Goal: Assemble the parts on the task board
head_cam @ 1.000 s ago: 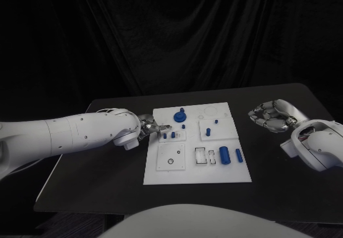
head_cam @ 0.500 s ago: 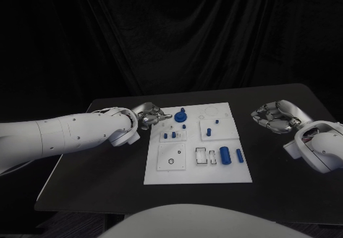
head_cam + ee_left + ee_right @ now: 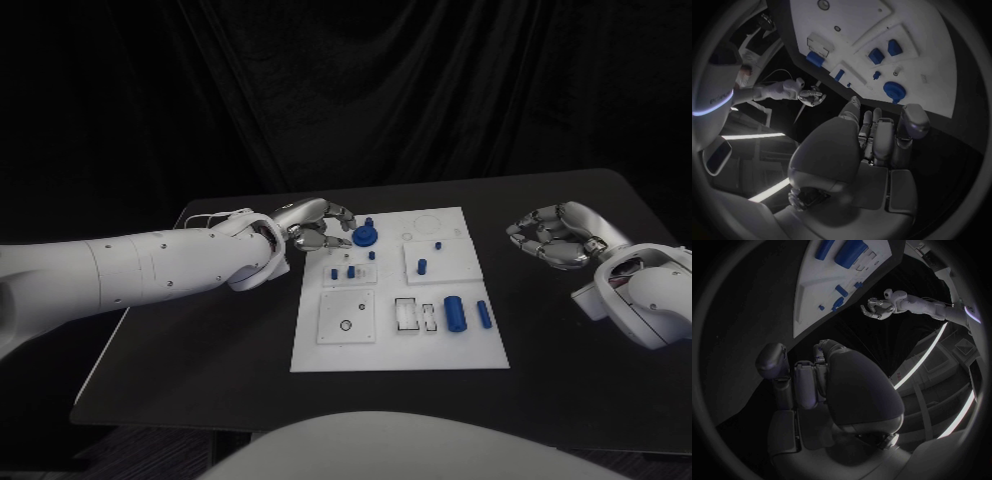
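**Board partly filled, loose parts remain**

Nearest us on the task board, we count two blue cylinders lying loose, so assembly looks unfinished. Farther back, four small pegs stand seated. Beyond, our left hand, fingers curled and empty, hovers beside the round blue knob. Our right hand idles curled over the bench.
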Tool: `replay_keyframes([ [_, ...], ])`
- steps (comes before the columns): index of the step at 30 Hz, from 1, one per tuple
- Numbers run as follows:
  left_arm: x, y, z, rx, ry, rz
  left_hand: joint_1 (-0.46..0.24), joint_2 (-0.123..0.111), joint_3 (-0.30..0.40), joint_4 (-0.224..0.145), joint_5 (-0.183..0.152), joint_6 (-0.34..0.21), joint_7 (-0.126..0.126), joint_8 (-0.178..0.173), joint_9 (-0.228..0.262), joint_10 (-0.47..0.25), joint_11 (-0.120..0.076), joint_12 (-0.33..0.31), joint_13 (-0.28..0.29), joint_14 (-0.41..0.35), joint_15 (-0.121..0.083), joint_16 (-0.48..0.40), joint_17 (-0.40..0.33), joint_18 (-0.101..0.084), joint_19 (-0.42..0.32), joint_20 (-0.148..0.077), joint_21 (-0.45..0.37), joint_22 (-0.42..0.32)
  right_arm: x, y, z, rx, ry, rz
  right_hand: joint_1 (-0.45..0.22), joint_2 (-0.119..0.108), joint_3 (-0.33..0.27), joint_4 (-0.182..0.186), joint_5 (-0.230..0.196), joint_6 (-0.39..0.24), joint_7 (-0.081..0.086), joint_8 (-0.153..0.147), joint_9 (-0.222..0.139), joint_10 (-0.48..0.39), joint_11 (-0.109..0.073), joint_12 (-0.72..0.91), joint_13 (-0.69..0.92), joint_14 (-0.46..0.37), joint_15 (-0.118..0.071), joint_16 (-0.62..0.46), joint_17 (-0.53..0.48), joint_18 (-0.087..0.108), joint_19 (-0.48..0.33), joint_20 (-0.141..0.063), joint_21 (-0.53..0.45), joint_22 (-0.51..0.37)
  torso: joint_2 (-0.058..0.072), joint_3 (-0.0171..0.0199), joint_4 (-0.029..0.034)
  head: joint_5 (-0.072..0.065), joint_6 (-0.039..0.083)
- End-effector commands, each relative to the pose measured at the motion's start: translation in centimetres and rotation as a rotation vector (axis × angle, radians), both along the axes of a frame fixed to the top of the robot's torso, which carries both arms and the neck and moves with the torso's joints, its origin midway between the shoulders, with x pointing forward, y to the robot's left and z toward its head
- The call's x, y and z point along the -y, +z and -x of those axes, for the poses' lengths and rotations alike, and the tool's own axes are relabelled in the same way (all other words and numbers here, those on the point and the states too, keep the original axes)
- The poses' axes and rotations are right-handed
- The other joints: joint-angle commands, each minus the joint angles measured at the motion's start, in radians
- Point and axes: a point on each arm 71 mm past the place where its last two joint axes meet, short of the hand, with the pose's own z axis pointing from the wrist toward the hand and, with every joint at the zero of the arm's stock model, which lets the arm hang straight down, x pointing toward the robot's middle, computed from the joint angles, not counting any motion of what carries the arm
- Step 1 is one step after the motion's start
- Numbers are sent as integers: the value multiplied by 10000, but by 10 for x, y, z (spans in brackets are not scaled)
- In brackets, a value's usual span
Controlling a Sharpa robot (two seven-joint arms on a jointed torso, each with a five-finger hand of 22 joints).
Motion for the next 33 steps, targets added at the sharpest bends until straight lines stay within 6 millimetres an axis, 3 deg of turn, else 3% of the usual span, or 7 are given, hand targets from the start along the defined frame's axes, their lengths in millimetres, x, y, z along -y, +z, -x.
replay_keyframes([
  [1, 15, 3, 2, 2060, -2042, -1825, 344, -181, 346, -88, 45, 73, -310, -274, -744, -159, -140, -273, -643, -63, -128, -117, -244, 168, -126, -122, -437, 1021, 1, 1, 1, 211, -3, -33, -32, -36, 35, 25, 52, -46, -9, 63, -15, -21, -19, -20, 12, 137, 61, -35, 805, 92, -86, -5, -62, 1156, -1, 3, -19, 33, 0],
  [4, 22, 1, -2, 2645, -2620, -2583, 521, -534, 942, -164, 65, 803, -546, -700, -1894, -178, -346, -363, -1573, 113, -297, -55, -248, 273, -172, -327, -1149, 816, 3, 2, 2, 341, -8, -74, -32, -38, 38, 21, 56, -42, -11, 68, -15, -25, -20, -22, 7, 139, 60, -30, 810, 90, -81, -6, -50, 1159, 3, 0, -4, -10, 0],
  [8, 31, -3, -8, 3115, -3251, -3281, 619, -774, 1613, -245, 297, 1525, -639, -873, -2544, 361, -579, -544, -2425, 586, -543, 153, 34, 261, 320, -534, -1136, 787, 3, 4, 4, 586, 20, -153, -34, -54, 35, 16, 65, -31, -14, 80, -13, -10, -22, -13, 22, 148, 58, -12, 826, 83, -65, -6, -11, 1169, 14, -5, 6, -65, 0],
  [10, 37, -5, -12, 3247, -3512, -3577, 524, -935, 1942, -229, 264, 1860, -641, -947, -2812, 614, -748, -768, -2893, 772, -633, 230, 167, 268, 540, -657, -1123, 775, 4, 6, 5, 726, 39, -195, -36, -60, 33, 15, 69, -28, -15, 83, -13, 9, -23, -3, 43, 155, 57, 2, 839, 76, -49, -7, 27, 1179, 10, -1, -7, -61, 0],
  [13, 43, -8, -15, 3283, -3693, -3795, 443, -1065, 2210, -258, 155, 2061, -649, -1049, -3038, 654, -783, -1008, -3291, 798, -714, 208, 110, 293, 578, -707, -1372, 692, 4, 6, 5, 815, 71, -225, -36, -60, 33, 15, 69, -28, -15, 83, -13, 9, -23, -3, 43, 155, 57, 2, 839, 76, -49, -7, 27, 1179, 21, 0, -18, -85, 0],
  [19, 57, -11, -21, 3112, -3854, -4064, 126, -1221, 2358, -215, -86, 1867, -919, -1298, -3429, 811, -630, -1125, -3664, 735, -623, 154, -35, 329, 540, -659, -1792, 572, 2, 7, 5, 880, 131, -264, -45, -75, 28, 15, 80, -18, -17, 94, -12, 9, -25, -2, 41, 160, 55, 11, 846, 74, -44, -8, 36, 1182, 26, -5, -16, -167, 0],
  [33, 68, -13, -25, 3383, -3702, -4472, -322, -1271, 2341, -150, -95, 1509, -1192, -1306, -3822, 666, -387, -954, -3670, 642, -482, 112, -188, 349, 541, -504, -2140, 482, 1, 6, 5, 663, 130, -217, -54, -81, 26, 19, 91, -11, -19, 102, -12, -6, -26, -9, 22, 154, 54, -2, 832, 73, -40, -8, 43, 1184, 60, -12, -98, -63, 0],
])
